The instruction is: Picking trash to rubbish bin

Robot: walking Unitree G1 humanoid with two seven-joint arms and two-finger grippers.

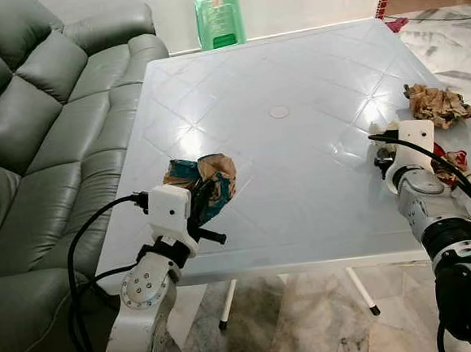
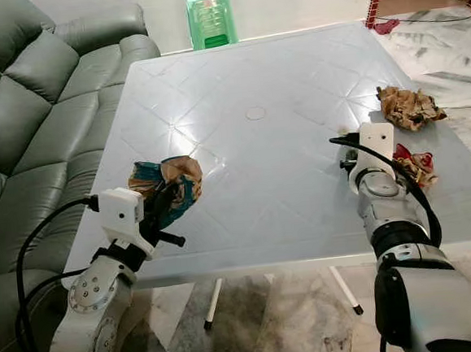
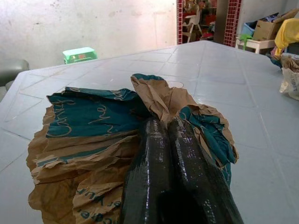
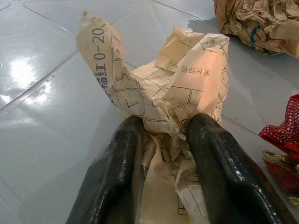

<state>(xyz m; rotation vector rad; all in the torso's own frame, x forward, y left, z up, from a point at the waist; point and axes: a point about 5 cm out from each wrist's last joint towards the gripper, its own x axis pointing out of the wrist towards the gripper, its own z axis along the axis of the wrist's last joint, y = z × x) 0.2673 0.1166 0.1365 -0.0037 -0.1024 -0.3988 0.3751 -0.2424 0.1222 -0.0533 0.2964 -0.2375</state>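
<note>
Left eye view: the robot stands at the near edge of a pale plastic table (image 1: pixel 293 74), a grey leather sofa (image 1: pixel 35 118) to its left and a green stool (image 1: pixel 219 14) beyond the far edge. The left gripper (image 3: pixel 163 128) is closed narrow on a crumpled teal-and-brown paper bag (image 1: pixel 203 178), which sits near the table's left front corner; in the left wrist view the two black fingers lie almost together with a fold of brown paper pinched at their tips. The right gripper (image 4: pixel 163 126) is clamped on a crumpled cream sheet printed with a grid (image 4: pixel 159 79), near the table's right edge, the paper bunched between its fingers. Just beside it lie a red mesh scrap (image 2: pixel 414 166) and, farther back, a wad of brown paper (image 1: pixel 438 104), both untouched. No rubbish bin can be made out from where the robot stands, so both pieces probably must be carried some way. Risk, as judged from these grips: each hold catches only a loose fold, so the paper could tear or slip free during a lift or a turn; the bag's wide loose flap could drag on the tabletop; and a swing of the right arm could sweep the red scrap off the edge.
</note>
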